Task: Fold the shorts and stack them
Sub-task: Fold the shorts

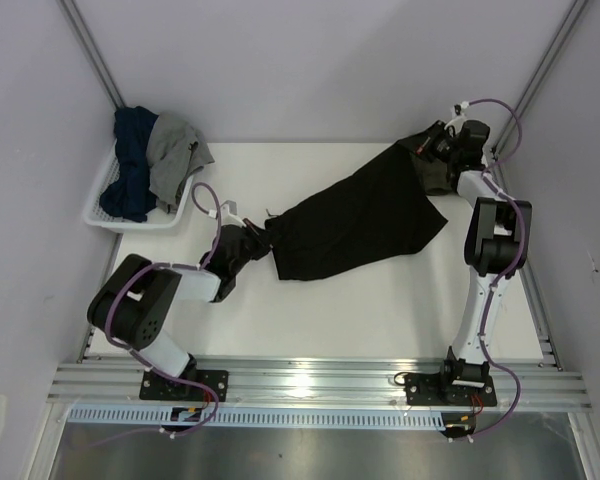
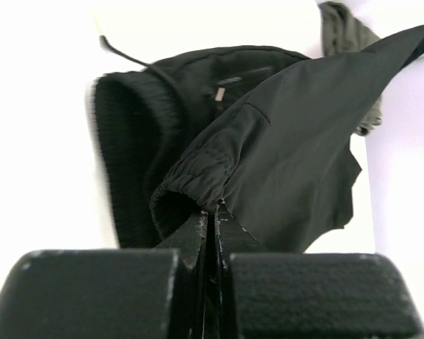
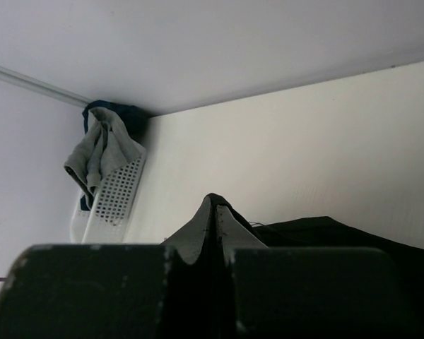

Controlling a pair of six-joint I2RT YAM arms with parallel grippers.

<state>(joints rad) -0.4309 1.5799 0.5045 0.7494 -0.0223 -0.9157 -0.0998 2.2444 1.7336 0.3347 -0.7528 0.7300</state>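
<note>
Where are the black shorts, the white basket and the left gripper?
black shorts (image 1: 365,225): top view, middle of the cloth.
white basket (image 1: 130,227): top view, near rim.
left gripper (image 2: 210,214): left wrist view, between its fingertips.

2 arms reach out from the near edge of the white table (image 1: 380,310). A pair of black shorts (image 1: 355,225) stretches diagonally between them. The left hand (image 1: 255,240) is pinched shut on its lower-left end, near the table's middle. The right hand (image 1: 432,148) is clamped on the upper-right end, close to the far right corner. The cloth widens toward its middle and sags to the table there. At the far left corner stands a white basket (image 1: 98,215) with a dark blue garment (image 1: 130,160) and a grey garment (image 1: 175,155) heaped in it.
</note>
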